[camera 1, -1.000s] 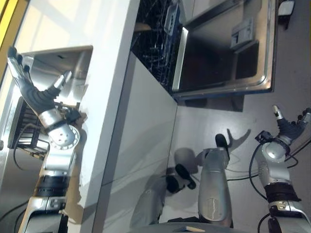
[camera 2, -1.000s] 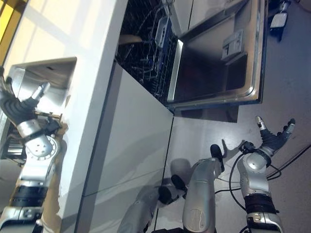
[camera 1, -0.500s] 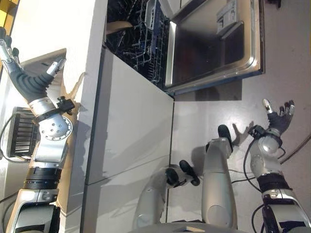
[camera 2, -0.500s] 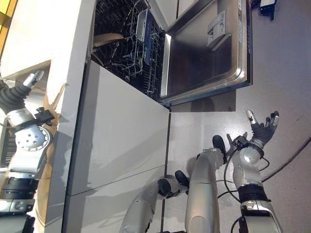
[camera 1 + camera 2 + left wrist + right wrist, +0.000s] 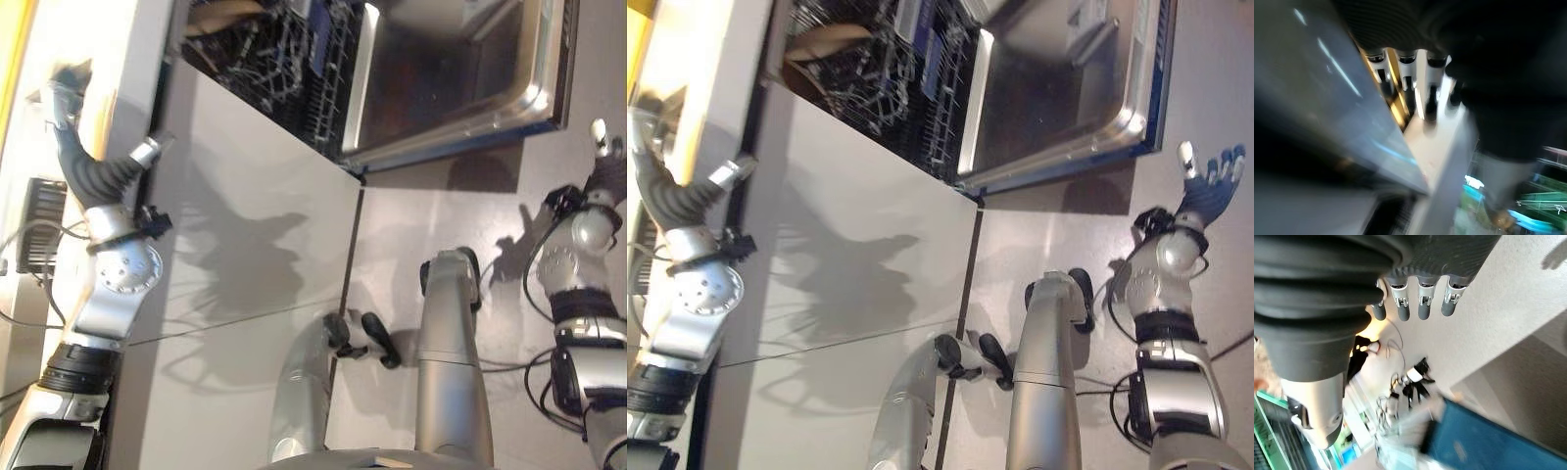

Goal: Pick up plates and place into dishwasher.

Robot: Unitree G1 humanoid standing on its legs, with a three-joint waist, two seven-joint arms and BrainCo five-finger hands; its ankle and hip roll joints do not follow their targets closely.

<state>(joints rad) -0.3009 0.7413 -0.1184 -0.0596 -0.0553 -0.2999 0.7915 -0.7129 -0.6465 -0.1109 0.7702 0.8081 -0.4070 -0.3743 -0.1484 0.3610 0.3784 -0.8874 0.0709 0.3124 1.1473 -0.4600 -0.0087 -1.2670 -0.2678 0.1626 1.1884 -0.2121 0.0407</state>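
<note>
Both robot hands empty, dishwasher (image 5: pixel 1048 88) wide open
Left robot hand (image 5: pixel 83 157) is up over the bench (image 5: pixel 108 59) with fingers straight, right robot hand (image 5: pixel 1207 186) spread above the floor (image 5: pixel 1038 235). One plate (image 5: pixel 823 41) sits in the rack (image 5: pixel 882 69).

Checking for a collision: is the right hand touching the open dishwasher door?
Apart. In the right eye view the right hand hangs open over the floor, with a strip of bare floor between it and the dishwasher door.
</note>
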